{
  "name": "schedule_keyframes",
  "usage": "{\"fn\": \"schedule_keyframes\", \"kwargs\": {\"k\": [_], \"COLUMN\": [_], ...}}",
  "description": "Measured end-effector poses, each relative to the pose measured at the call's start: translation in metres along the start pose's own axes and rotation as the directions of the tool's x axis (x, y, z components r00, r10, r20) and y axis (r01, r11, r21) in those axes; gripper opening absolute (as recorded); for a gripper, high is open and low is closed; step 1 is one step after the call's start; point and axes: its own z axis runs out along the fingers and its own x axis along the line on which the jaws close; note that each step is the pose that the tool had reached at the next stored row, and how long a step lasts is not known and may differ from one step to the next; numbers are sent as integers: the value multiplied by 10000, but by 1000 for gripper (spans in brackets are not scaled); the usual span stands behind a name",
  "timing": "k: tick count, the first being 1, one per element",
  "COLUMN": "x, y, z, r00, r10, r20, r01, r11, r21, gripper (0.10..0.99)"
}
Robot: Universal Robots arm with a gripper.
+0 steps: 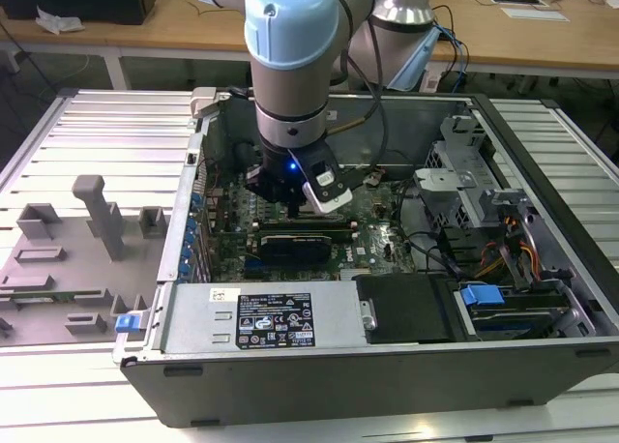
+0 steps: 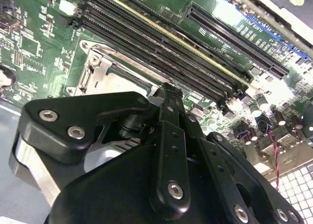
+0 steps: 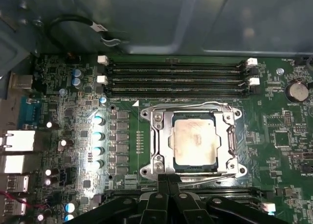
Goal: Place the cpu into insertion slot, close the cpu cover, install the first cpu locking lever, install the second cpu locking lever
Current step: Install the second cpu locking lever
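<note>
Inside the open computer case [image 1: 542, 269], the cpu [image 3: 194, 141] sits in the insertion slot [image 3: 166, 158] with the cpu cover [image 3: 227, 136] down over it (levers look unfinished). The end effector [image 3: 168, 180], fingers pressed together, hangs at the socket's 6 o'clock edge.

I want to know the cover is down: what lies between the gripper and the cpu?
In the first wrist view, the cpu cover's near edge and a thin lever rod lie between the gripper and the cpu.
</note>
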Motion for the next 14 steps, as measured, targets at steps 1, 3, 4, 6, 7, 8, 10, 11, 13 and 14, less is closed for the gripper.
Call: {"fn": "schedule_keyframes", "kwargs": {"k": [1,3,4,6,7,8,10,11,13,14], "x": [9,25,27,49,59,73,81,84,87,88], "y": [-5,-32,-67,-111,-112,-114,-112,-105,-88,-89], "z": [2,3,2,9,15,27,35,39,52,65], "r00": [10000,10000,10000,10000,10000,10000,10000,10000,10000,10000], "r10": [2,4,8,12,14,17,19,19,20,19], "r20": [0,0,0,4,5,4,4,3,5,4], "r01": [-2,-4,-8,-12,-14,-17,-18,-19,-20,-19], "r11": [10000,9999,9999,9997,9996,9994,9993,9992,9992,9992], "r21": [-35,-101,-139,-255,-297,-355,-385,-389,-401,-402], "gripper": [106,106,106,106,106,106,106,106,106,106]}}
